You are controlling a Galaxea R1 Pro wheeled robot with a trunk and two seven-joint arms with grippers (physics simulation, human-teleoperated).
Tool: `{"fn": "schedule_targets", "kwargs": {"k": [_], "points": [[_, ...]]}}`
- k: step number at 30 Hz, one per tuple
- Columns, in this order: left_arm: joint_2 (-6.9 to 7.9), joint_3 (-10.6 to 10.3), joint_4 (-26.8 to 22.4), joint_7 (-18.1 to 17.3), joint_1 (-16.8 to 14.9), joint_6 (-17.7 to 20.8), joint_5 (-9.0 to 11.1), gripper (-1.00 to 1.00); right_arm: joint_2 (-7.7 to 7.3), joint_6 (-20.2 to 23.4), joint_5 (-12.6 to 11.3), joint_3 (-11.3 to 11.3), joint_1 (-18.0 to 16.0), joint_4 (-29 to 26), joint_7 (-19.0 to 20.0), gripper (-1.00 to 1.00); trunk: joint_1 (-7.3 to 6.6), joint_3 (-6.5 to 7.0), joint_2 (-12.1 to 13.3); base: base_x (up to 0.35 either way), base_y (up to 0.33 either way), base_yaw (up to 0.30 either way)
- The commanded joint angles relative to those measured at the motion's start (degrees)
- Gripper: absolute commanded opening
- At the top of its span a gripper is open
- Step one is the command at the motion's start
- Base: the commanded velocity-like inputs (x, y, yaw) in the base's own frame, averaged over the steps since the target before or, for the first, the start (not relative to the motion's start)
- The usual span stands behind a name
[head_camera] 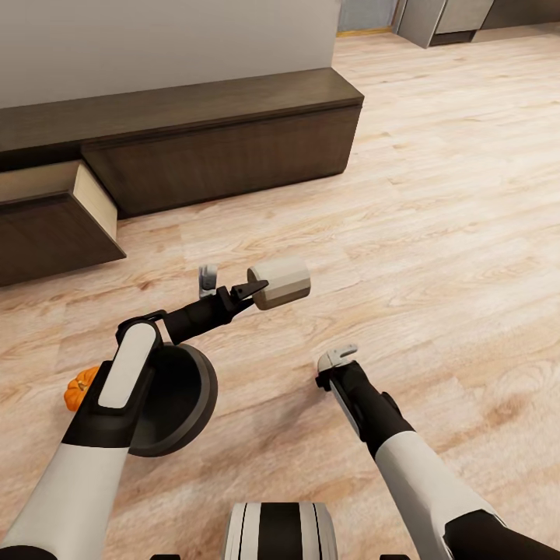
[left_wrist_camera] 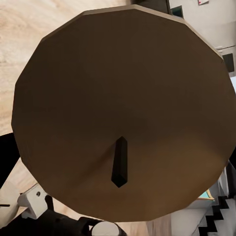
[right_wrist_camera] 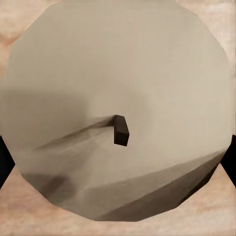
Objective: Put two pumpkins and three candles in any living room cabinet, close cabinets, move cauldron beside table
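One candle (head_camera: pixel 281 283) lies on its side at the tips of the left gripper (head_camera: pixel 250 291), which is clamped on it above the floor (head_camera: pixel 435 202). The right gripper (head_camera: pixel 336 358) looks down on another candle (right_wrist_camera: pixel 118 110) — its grip state cannot be told. A pumpkin (head_camera: pixel 78 388) sits beside the dark cauldron (head_camera: pixel 175 400); beyond, the cabinet (head_camera: pixel 225 148) has one drawer (head_camera: pixel 54 210) pulled out.

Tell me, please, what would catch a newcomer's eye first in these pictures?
First, the short cream-beige cylinder candle held sideways above the wood floor by the left gripper, mid-frame in the head view. Next, the long dark-brown wood cabinet along the wall, with one drawer pulled open at its left end. Near the left arm sit a dark round cauldron and a small orange pumpkin on the floor.
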Motion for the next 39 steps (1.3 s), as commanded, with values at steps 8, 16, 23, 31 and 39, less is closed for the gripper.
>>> {"fn": "schedule_targets", "kwargs": {"k": [8,16,23,31,39], "points": [[-0.16,-0.08,0.12,0.25,0.00,-0.22,-0.57,-1.00,-1.44,-0.21,0.35,0.00,0.00,-0.25,0.13,-1.00,0.00,0.00,0.00,0.000,0.000,0.000],[-0.01,0.00,0.32,0.06,0.00,-0.20,-0.53,-1.00,-1.58,-0.15,0.29,0.08,0.00,-1.09,0.11,-1.00,-0.08,0.66,0.04,0.000,0.000,0.000],[-0.01,0.00,0.44,0.06,0.00,-0.05,-0.51,-1.00,-1.51,-0.22,0.12,0.09,0.09,-1.03,0.11,-1.00,-0.26,2.22,0.13,0.000,0.000,0.000],[0.01,-0.09,0.52,0.41,0.00,0.15,-0.77,-1.00,-1.50,-0.44,0.46,0.19,0.53,-1.19,0.11,-1.00,-0.46,3.99,0.24,0.000,0.000,0.000],[0.00,-0.11,0.46,0.41,0.00,0.15,-1.02,-1.00,-1.50,-0.55,0.44,0.11,0.53,-1.19,0.11,-1.00,-0.67,5.76,0.35,0.000,0.000,0.000]]}}
